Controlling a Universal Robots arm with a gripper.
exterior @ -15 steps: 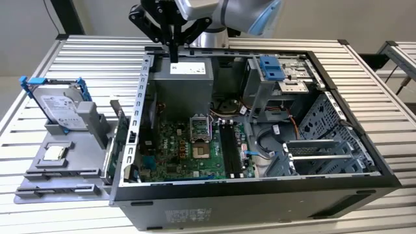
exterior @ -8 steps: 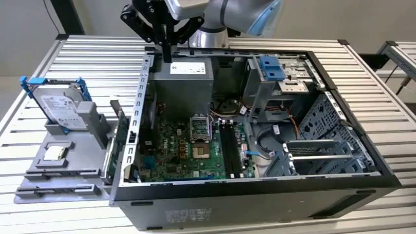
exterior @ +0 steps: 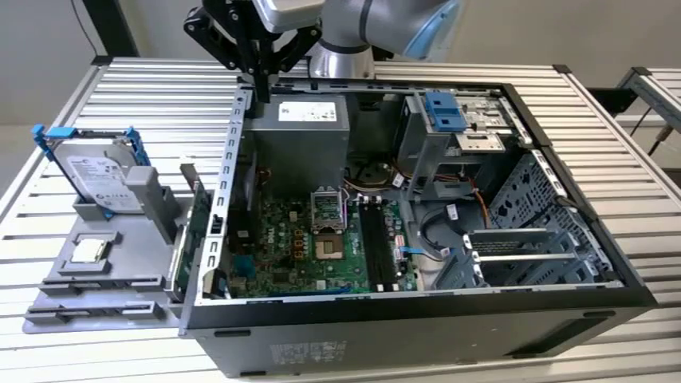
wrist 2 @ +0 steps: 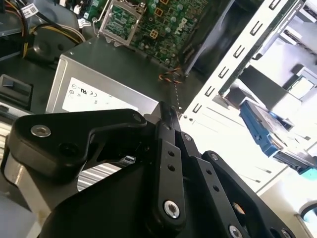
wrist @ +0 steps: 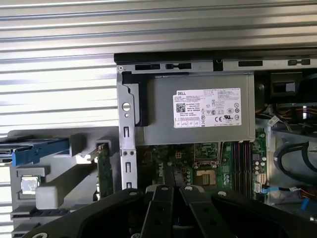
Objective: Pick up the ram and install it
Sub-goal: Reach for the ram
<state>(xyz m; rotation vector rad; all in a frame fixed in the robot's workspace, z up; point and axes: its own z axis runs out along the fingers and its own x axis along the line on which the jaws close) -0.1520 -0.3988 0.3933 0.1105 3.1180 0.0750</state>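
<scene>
My gripper (exterior: 260,86) hangs above the back corner of the open computer case (exterior: 228,183), on the exterior view's left, over the edge of the grey power supply (exterior: 303,128). Its black fingers meet at the tips with nothing visible between them in both wrist views (wrist 2: 166,111) (wrist: 168,173). The ram is hidden from these views. The black memory slots (exterior: 372,239) (wrist: 242,163) lie beside the processor socket (exterior: 328,227) on the green motherboard (exterior: 282,255), well below the gripper.
A grey holder (exterior: 107,275) at the exterior view's left carries a silver hard drive in a blue bracket (exterior: 96,175) and an upright green card (exterior: 190,263). A drive cage with a blue latch (exterior: 447,112) and loose cables (exterior: 426,239) fill the case's other side.
</scene>
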